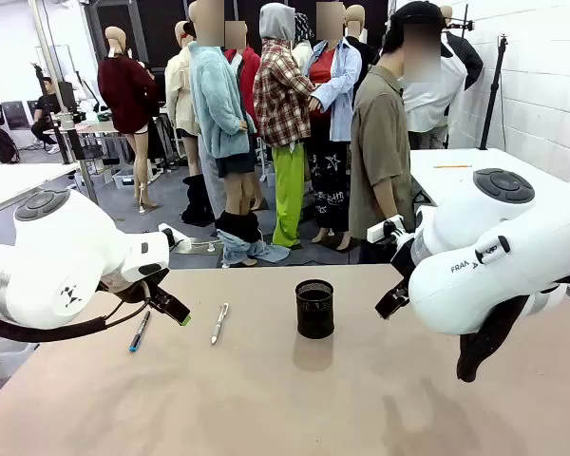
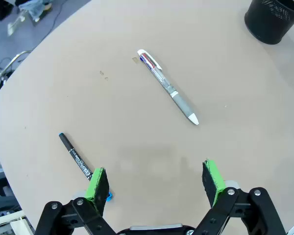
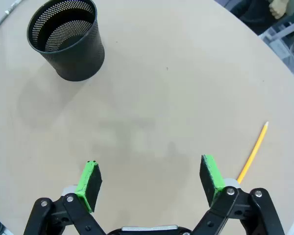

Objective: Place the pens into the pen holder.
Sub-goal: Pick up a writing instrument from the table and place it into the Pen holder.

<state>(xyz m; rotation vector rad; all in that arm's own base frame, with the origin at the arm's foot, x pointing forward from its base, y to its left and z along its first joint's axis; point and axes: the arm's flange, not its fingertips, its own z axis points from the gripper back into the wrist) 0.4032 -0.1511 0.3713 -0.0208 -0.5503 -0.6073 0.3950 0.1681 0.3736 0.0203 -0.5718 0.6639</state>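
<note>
The black mesh pen holder [image 1: 314, 309] stands upright mid-table and looks empty from above [image 3: 68, 39]. A silver-white pen [image 1: 218, 323] lies to its left, and a dark-and-blue pen [image 1: 140, 331] lies farther left. My left gripper [image 1: 171, 309] hovers open above the table between these two pens; in its wrist view [image 2: 157, 183] the dark pen [image 2: 76, 157] runs under its left pad, the silver-white pen [image 2: 167, 86] lies ahead and the holder [image 2: 274, 17] sits at the top right. My right gripper [image 3: 151, 181] is open over bare table, with an orange pencil [image 3: 253, 152] beside its right finger.
A person in an olive shirt [image 1: 380, 152] stands at the far side of the table [image 1: 266, 399]. The table's curved edge runs close beyond the orange pencil [image 3: 284, 58]. A white table [image 1: 475, 166] stands behind on the right.
</note>
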